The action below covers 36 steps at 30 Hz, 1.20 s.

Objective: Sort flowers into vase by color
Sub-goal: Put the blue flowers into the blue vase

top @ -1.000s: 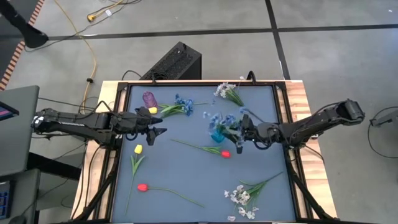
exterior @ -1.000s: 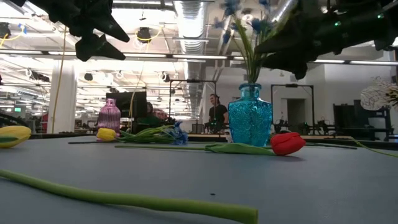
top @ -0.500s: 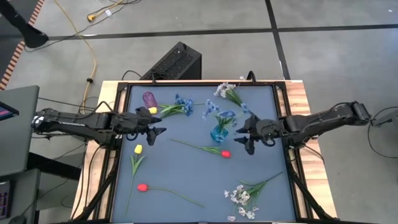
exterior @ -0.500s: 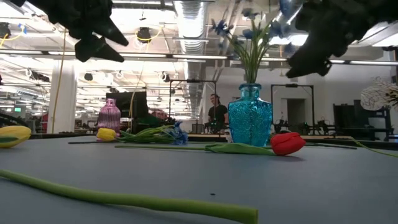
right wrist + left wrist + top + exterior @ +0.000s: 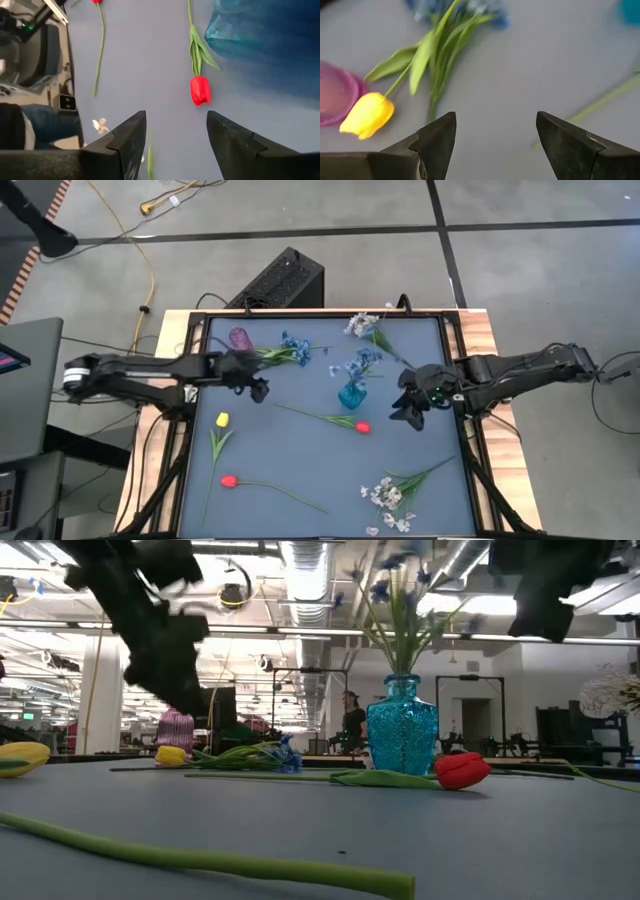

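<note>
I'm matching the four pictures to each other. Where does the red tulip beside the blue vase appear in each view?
High view: red tulip near the mat's centre, just below-right of the blue vase.
Low view: bud lying right of the vase.
Left wrist view: stem at the right, bud out of frame.
Right wrist view: bud mid-picture, vase at the upper right.
Shared landmark: the vase.

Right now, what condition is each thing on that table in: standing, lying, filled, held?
Blue vase: upright, blue sprig in it.
Purple vase: upright, no flowers in it.
Red tulip: lying beside the blue vase.
Yellow tulip: lying against the purple vase.
Left gripper: open, empty, above the yellow tulip.
Right gripper: open, empty, near the red tulip.
</note>
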### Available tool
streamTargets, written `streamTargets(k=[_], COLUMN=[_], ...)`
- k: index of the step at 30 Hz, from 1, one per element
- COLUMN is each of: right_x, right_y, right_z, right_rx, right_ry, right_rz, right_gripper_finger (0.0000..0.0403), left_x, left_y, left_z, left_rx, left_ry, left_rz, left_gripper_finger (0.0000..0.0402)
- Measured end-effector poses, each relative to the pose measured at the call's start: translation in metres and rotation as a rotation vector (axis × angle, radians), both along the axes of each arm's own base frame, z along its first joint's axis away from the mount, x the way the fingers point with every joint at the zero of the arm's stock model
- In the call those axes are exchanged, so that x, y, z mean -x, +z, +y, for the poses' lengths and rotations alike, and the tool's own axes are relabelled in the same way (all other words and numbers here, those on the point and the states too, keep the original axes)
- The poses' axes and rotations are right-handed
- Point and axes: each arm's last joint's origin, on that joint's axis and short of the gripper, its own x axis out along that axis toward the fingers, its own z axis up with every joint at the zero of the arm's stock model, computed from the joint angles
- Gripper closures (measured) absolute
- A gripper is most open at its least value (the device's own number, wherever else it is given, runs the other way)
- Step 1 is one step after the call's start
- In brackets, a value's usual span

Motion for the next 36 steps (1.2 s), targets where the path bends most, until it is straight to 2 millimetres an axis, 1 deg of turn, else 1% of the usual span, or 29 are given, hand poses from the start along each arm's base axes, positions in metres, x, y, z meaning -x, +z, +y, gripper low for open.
streamTargets(k=[3,6,10,14,17,19,22,26,31,33,36], right_x=[0.000,0.000,0.000,0.000,-0.001,-0.001,-0.001,-0.001,-0.003,-0.005,-0.007], right_y=[0.001,0.001,0.001,0.001,0.001,0.001,0.001,0.000,-0.002,-0.003,-0.006], right_z=[0.000,0.000,0.000,0.000,0.000,0.000,0.000,0.000,0.000,0.000,0.001], right_rx=[-0.017,-0.037,-0.049,-0.065,-0.063,-0.067,-0.067,-0.064,-0.055,-0.053,-0.042], right_ry=[-0.020,-0.040,-0.054,-0.074,-0.075,-0.079,-0.080,-0.083,-0.080,-0.080,-0.071], right_rz=[0.002,0.009,0.010,0.015,0.016,0.017,0.017,0.022,0.032,0.040,0.051], right_gripper_finger=[0.0168,0.0168,0.0168,0.0168,0.0168,0.0168,0.0168,0.0168,0.0168,0.0168,0.0168], left_x=[-0.008,-0.018,-0.032,-0.042,-0.044,-0.046,-0.049,-0.051,-0.053,-0.053,-0.047], left_y=[-0.012,-0.018,-0.021,-0.021,-0.026,-0.030,-0.039,-0.047,-0.050,-0.049,-0.049], left_z=[0.007,0.014,0.026,0.043,0.053,0.058,0.060,0.062,0.067,0.073,0.085], left_rx=[0.005,0.001,-0.019,-0.014,0.012,0.037,0.094,0.096,0.090,0.104,0.173], left_ry=[0.003,-0.005,0.040,0.097,0.119,0.110,0.071,0.065,0.054,0.042,0.039], left_rz=[0.082,0.131,0.174,0.224,0.310,0.337,0.349,0.375,0.364,0.327,0.292], left_gripper_finger=[0.0136,0.0136,0.0136,0.0136,0.0136,0.0136,0.0136,0.0136,0.0136,0.0136,0.0136])
